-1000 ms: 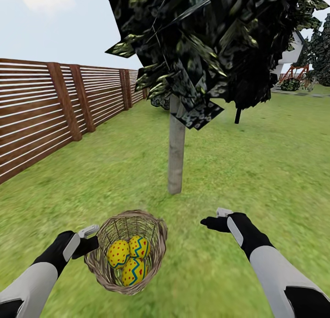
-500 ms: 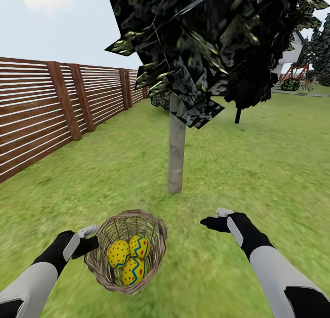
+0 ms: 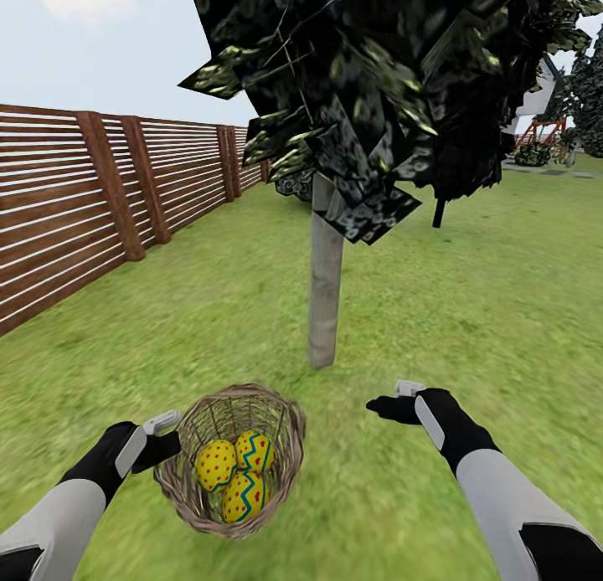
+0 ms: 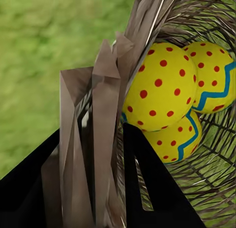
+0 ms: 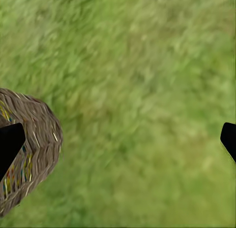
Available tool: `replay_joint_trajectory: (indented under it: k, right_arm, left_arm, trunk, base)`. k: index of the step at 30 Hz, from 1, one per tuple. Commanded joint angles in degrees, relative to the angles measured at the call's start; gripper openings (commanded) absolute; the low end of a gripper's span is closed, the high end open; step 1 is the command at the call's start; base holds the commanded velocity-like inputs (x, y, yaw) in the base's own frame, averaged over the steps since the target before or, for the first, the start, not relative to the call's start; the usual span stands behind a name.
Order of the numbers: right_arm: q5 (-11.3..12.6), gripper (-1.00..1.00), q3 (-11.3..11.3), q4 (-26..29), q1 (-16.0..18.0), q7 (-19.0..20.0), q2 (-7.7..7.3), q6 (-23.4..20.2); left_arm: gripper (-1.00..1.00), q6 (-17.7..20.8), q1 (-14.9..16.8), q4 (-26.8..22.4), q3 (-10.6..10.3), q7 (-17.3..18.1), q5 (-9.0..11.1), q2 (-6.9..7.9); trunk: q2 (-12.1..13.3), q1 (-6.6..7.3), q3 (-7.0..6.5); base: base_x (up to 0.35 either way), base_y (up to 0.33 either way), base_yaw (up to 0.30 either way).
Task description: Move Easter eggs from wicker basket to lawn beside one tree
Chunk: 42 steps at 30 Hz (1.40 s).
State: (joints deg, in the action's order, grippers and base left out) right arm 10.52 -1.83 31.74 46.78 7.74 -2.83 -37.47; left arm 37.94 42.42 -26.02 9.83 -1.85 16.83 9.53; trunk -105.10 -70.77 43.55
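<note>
Gripping wicker basket rim: left gripper.

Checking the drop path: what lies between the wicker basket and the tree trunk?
Only bare lawn separates the wicker basket from the tree trunk, per the head view.

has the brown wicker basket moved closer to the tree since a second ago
Yes. The brown woven wicker basket, gripped by the left gripper, has come nearer the pale grey tree trunk: the trunk's base now shows lower, closer to the basket rim.
</note>
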Motion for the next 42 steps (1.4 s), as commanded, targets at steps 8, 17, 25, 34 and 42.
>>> replay_joint_trajectory:
  k: [8, 17, 25, 34, 42]
  right_arm:
    - [-0.1, 1.0, -0.2, 0.1, 0.0, 0.2, 0.01, -0.2]
    - [0.0, 1.0, -0.2, 0.1, 0.0, 0.2, 0.01, -0.2]
    - [-0.1, 1.0, -0.2, 0.1, 0.0, 0.2, 0.05, -0.3]
    - [-0.1, 1.0, -0.2, 0.1, 0.0, 0.2, 0.1, -0.2]
    - [-0.1, 1.0, -0.2, 0.1, 0.0, 0.2, 0.02, -0.2]
  left_arm:
    - [-1.0, 0.3, 0.0, -0.1, 0.3, -0.2, 1.0, -0.04]
    - [-1.0, 0.3, 0.0, -0.1, 0.3, -0.2, 1.0, -0.04]
    - [-1.0, 0.3, 0.0, -0.2, 0.3, -0.2, 1.0, -0.03]
    - [-1.0, 0.2, 0.0, -0.2, 0.3, -0.2, 0.9, 0.02]
    - [-1.0, 0.2, 0.0, -0.2, 0.3, -0.2, 1.0, 0.05]
  trunk:
    - [0.0, -0.03, 0.05]
    - [0.0, -0.03, 0.01]
    - [0.0, -0.03, -0.04]
    - [0.0, -0.03, -0.04]
    - [-2.4, -1.35, 1.04]
  base:
    - [0.33, 0.0, 0.0]
    - [0.335, 0.0, -0.052]
    - [0.336, 0.0, -0.076]
    - [0.16, 0.0, 0.0]
    - [0.0, 0.0, 0.0]
